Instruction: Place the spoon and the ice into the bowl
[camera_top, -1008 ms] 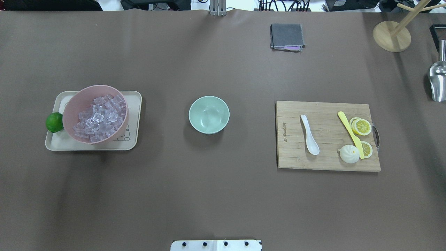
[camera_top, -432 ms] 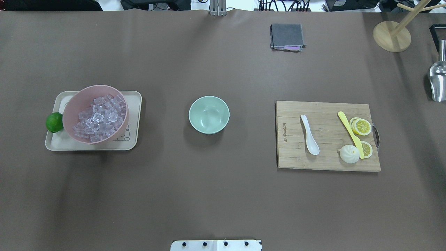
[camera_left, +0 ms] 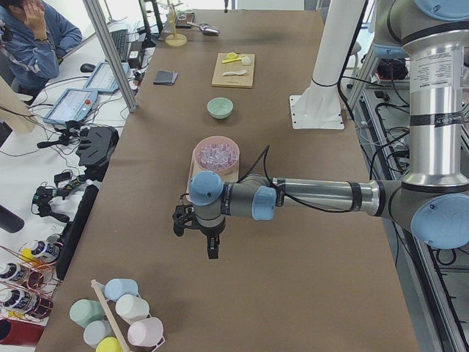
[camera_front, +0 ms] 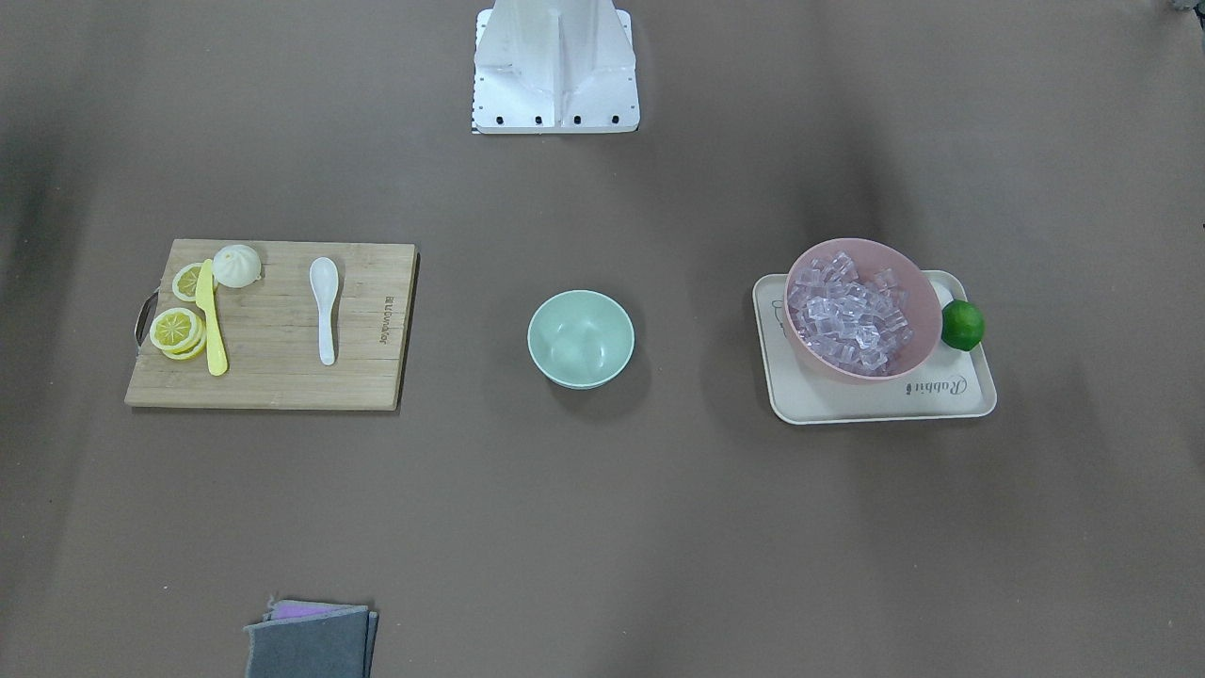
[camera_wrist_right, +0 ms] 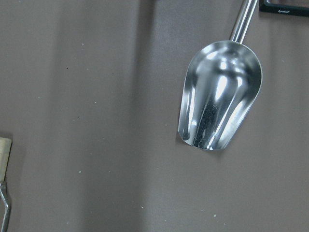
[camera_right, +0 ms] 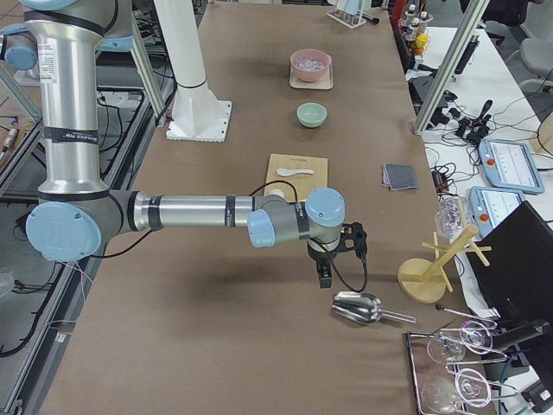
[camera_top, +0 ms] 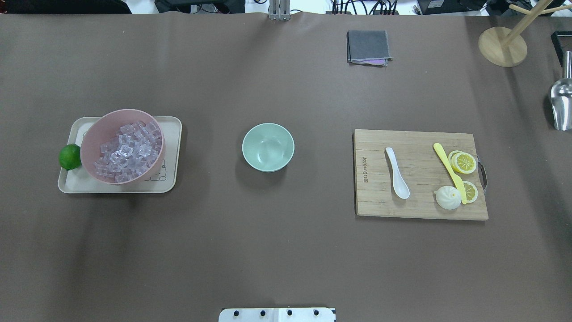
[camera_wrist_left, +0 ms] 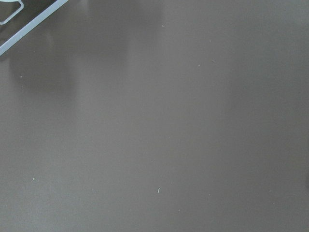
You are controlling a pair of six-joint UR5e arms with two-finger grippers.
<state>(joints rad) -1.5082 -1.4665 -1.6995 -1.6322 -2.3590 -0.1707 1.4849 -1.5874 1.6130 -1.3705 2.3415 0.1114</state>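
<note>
The white spoon (camera_top: 397,173) lies on the wooden cutting board (camera_top: 420,208) at the right; it also shows in the front-facing view (camera_front: 324,306). The mint-green bowl (camera_top: 268,147) stands empty at the table's middle. Clear ice cubes (camera_top: 127,152) fill the pink bowl (camera_top: 94,134) at the left. My left gripper (camera_left: 212,248) hangs over bare table, nearer than the pink bowl in the exterior left view. My right gripper (camera_right: 326,275) hangs beside a metal scoop (camera_right: 359,309). I cannot tell whether either is open or shut.
A yellow knife (camera_top: 449,172), lemon slices (camera_top: 463,162) and a white bun (camera_top: 447,197) share the board. The pink bowl sits on a beige tray (camera_top: 173,134) with a lime (camera_top: 70,156). A grey cloth (camera_top: 368,46) and wooden stand (camera_top: 502,46) lie at the back.
</note>
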